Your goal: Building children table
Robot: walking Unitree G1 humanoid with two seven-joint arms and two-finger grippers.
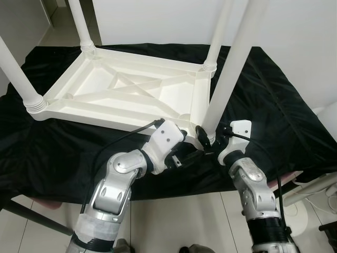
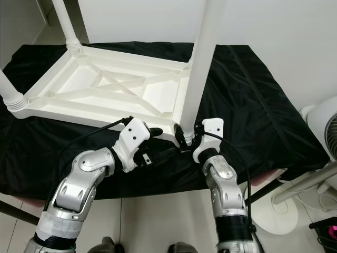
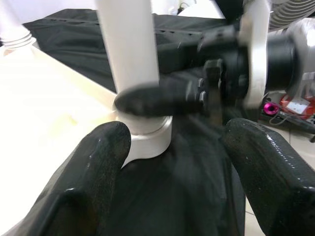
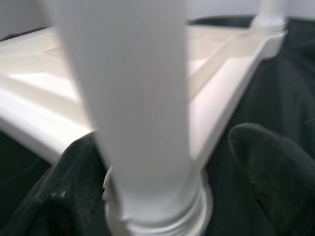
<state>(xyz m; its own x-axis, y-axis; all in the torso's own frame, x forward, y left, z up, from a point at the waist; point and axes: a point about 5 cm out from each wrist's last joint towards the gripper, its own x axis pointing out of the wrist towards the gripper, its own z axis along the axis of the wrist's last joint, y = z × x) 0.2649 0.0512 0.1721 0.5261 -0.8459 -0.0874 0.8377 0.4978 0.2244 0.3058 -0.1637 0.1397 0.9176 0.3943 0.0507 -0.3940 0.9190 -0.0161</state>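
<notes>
A white children's table (image 1: 126, 89) lies upside down on a black cloth (image 1: 274, 105), its ribbed underside facing up. White legs stand at its corners. The near right leg (image 1: 231, 68) rises from the corner closest to me. My right gripper (image 1: 205, 141) is at this leg's base, open, with a finger on either side of the leg (image 4: 142, 98) just above its ringed collar (image 4: 162, 216). My left gripper (image 1: 184, 150) is open just left of that same corner, low by the table's edge. Its fingers (image 3: 93, 167) are spread wide with nothing between them.
Other legs stand at the near left corner (image 1: 16, 68), the far left (image 1: 79, 23) and the far right (image 1: 218, 31). The cloth-covered surface ends just before my arms, with pale floor below. A white fan (image 2: 321, 137) stands to the right. A white wall runs behind.
</notes>
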